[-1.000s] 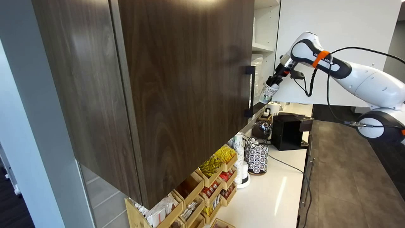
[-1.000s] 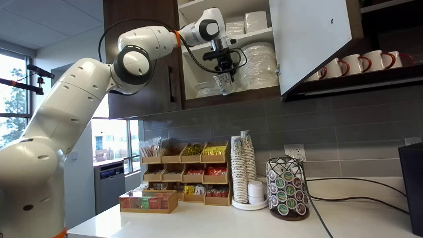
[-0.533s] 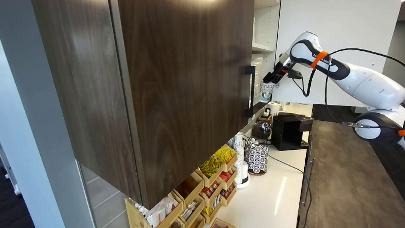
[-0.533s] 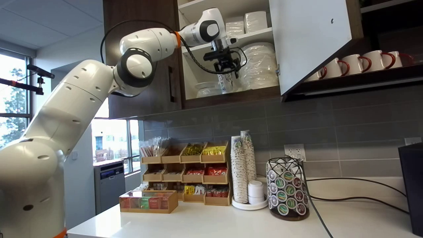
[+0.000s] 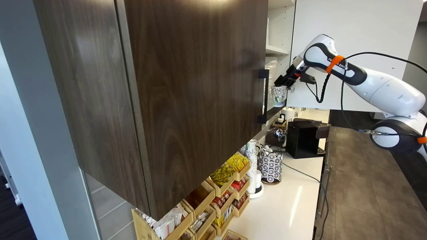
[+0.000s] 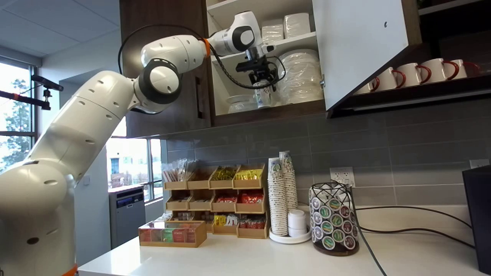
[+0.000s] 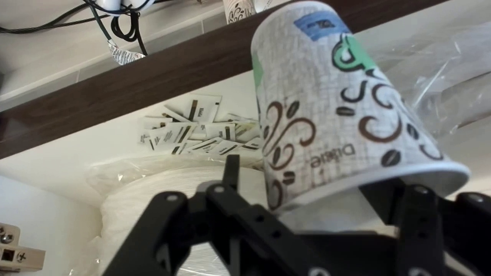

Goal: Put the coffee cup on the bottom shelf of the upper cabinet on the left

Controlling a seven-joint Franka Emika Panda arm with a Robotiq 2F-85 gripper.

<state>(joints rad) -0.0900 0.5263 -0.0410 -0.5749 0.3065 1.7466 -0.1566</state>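
The coffee cup [image 5: 279, 96] is a paper cup with a printed bean pattern. It stands upright at the front of the bottom shelf [image 7: 69, 161] of the open upper cabinet [image 5: 200, 100], near the dark front edge. In an exterior view the cup [image 6: 263, 96] is below my gripper [image 6: 264, 81]. In the wrist view my gripper [image 7: 307, 180] is open around the near rim of the cup [image 7: 326, 107]. One finger stands outside and apart from its wall. The other reaches inside the mouth, its tip partly hidden by the rim.
Plastic-wrapped plates [image 6: 301, 76] stand on the shelf beside the cup, with wrapped bowls [image 6: 241, 103] on its other side. Loose packets [image 7: 203, 132] lie on the shelf. The open white door [image 6: 360, 38] stands beside the arm. Stacked cups [image 6: 277, 199] stand on the counter below.
The cup was tilted in my gripper one second ago and now stands upright. My gripper has tilted and shifted slightly toward the cabinet, and its fingers are now apart from the cup wall.
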